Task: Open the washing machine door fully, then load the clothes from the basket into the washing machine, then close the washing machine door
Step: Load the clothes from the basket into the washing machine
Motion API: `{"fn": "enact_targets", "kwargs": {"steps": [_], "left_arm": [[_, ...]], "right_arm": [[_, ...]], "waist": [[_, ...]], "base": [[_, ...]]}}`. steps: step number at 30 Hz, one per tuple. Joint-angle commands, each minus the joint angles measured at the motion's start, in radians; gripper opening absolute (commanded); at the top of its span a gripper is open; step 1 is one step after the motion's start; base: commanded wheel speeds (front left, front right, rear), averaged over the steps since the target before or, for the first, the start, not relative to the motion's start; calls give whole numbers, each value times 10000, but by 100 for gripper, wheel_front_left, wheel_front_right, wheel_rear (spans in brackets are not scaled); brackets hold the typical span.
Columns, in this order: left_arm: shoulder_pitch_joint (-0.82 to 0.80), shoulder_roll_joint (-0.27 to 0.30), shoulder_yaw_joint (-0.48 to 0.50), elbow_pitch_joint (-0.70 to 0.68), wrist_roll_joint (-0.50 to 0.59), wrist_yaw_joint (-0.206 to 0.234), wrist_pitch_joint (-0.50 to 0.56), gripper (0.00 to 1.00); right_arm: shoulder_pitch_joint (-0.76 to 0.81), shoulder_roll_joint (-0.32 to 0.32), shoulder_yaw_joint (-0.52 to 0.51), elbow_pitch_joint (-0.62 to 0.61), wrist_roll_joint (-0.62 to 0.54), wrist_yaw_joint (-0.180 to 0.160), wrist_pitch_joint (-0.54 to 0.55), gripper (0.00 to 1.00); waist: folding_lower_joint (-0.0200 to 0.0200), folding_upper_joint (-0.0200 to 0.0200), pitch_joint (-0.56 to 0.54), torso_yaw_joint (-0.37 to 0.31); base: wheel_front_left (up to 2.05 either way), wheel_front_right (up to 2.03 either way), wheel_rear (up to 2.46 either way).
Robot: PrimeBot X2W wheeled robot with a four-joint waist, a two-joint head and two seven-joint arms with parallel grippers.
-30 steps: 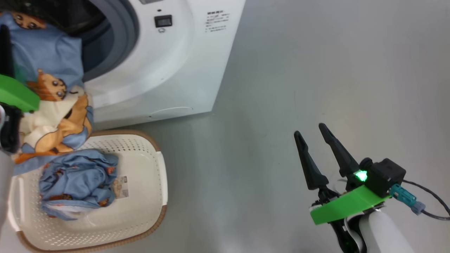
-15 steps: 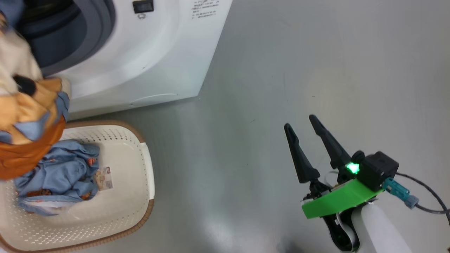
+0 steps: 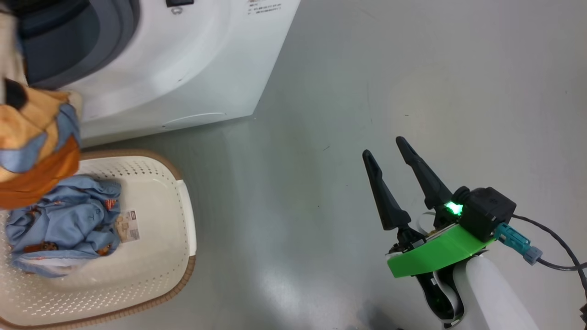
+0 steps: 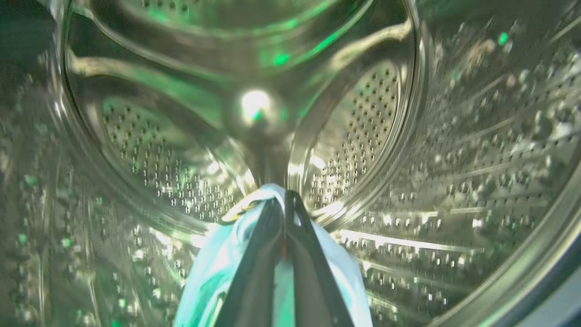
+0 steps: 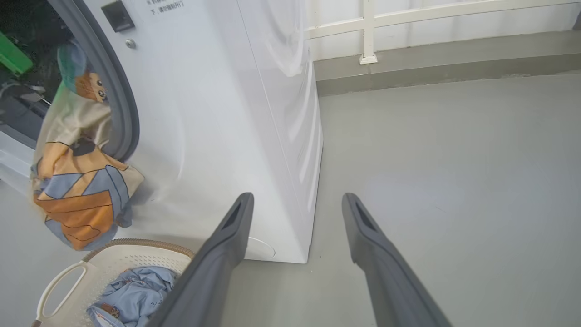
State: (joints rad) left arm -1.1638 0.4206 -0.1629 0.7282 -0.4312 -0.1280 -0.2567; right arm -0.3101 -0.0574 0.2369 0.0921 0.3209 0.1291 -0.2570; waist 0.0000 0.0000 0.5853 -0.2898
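Observation:
My left gripper (image 4: 283, 196) is shut on a light blue piece of the clothes (image 4: 213, 272), deep inside the washing machine's steel drum (image 4: 363, 113). From the machine's (image 3: 183, 68) open mouth that garment (image 5: 77, 190) trails down, blue, cream and orange, and its tail (image 3: 36, 151) hangs over the basket (image 3: 183, 238). More blue clothes (image 3: 64, 224) lie bunched in the basket. Far to the right my right gripper (image 3: 383, 146) stands open over the floor with nothing between its fingers. The washing machine door is out of view.
The grey floor (image 3: 412, 68) stretches to the right of the machine. Behind it run a low kerb (image 5: 431, 68) and a white railing (image 5: 367, 27). A cable (image 3: 550, 256) trails from my right wrist.
The head camera has swung, shifting the machine and basket left. My left gripper has carried the printed garment further into the machine's mouth. The right gripper has stayed open.

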Motion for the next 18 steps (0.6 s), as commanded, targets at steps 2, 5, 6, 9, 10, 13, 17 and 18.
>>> {"fn": "enact_targets", "kwargs": {"steps": [2, 5, 6, 9, 10, 13, 17, 18], "left_arm": [[11, 485, -127, 218, -158, -23, -50, 46], [-186, 558, -390, 650, -346, -24, -50, 100], [-246, 572, -455, 733, -395, -25, -50, 100], [-350, 590, -709, 1035, -546, -25, -50, 100], [-368, 585, -763, 1120, -608, -25, -50, 100], [-395, 577, -935, 1204, -744, -25, -51, 100], [-226, 537, -1015, 1196, -930, -26, -51, 100], [-164, 508, -993, 1186, -984, -26, -51, 100]], "right_arm": [[78, 70, 213, -195, 119, 16, -48, 100], [65, 70, 223, -182, 135, 16, -48, 100], [60, 70, 224, -182, 137, 16, -48, 100], [45, 71, 221, -175, 139, 16, -48, 100], [45, 71, 211, -172, 137, 16, -48, 100], [33, 71, 209, -172, 136, 16, -48, 100], [22, 71, 184, -174, 127, 16, -48, 100], [22, 71, 170, -176, 121, 16, -48, 100]], "waist": [[0, 0, -41, 9], [0, 0, -61, 26], [0, 0, -67, 35], [0, 0, -89, 64], [0, 0, -96, 79], [0, 0, -105, 116], [0, 0, -124, 184], [0, 0, -128, 209]], "base": [[0, 0, 0], [0, 0, 0], [0, 0, 0], [0, 0, 0], [0, 0, 0], [0, 0, 0], [0, 0, 0], [0, 0, 0]]}}
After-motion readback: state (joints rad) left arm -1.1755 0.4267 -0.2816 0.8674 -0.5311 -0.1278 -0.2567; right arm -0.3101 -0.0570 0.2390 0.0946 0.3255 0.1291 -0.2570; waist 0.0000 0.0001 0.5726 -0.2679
